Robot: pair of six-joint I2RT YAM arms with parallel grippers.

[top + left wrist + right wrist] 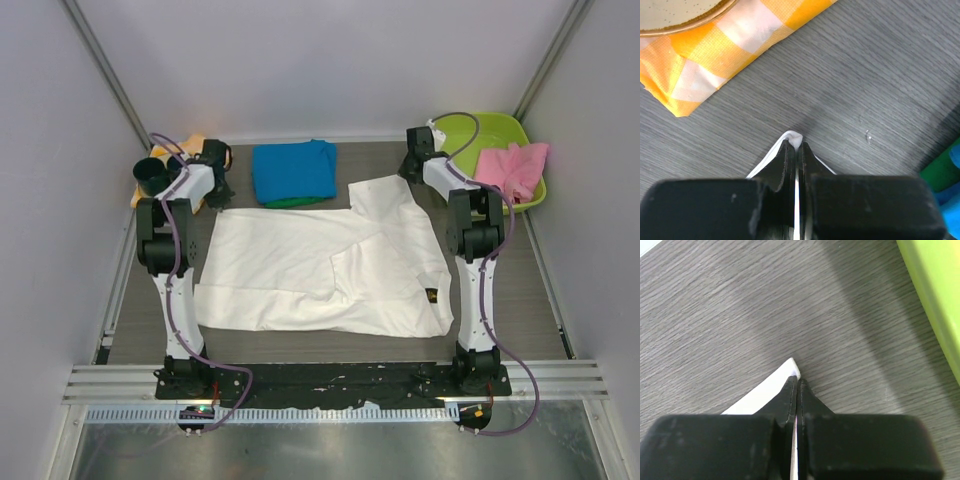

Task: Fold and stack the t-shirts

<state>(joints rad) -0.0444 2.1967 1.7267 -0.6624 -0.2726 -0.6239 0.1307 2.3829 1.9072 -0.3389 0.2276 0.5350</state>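
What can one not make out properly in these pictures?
- Top view: green t-shirt, mostly hidden under the blue t-shirt.
- Top view: dark label on the white t-shirt, too small to read.
- Left wrist view: round rimmed object on the checked cloth, cut off by the top edge.
- Right wrist view: green basin, cut off by the right edge.

On grey wood-grain tabletop [540, 290], centre: white t-shirt [320, 270]. Behind it: folded turquoise-blue t-shirt [293, 170]. Far left: orange-and-white checked cloth [715, 55]. Far right: lime-green plastic basin [500, 122], pink cloth [515, 168] inside.
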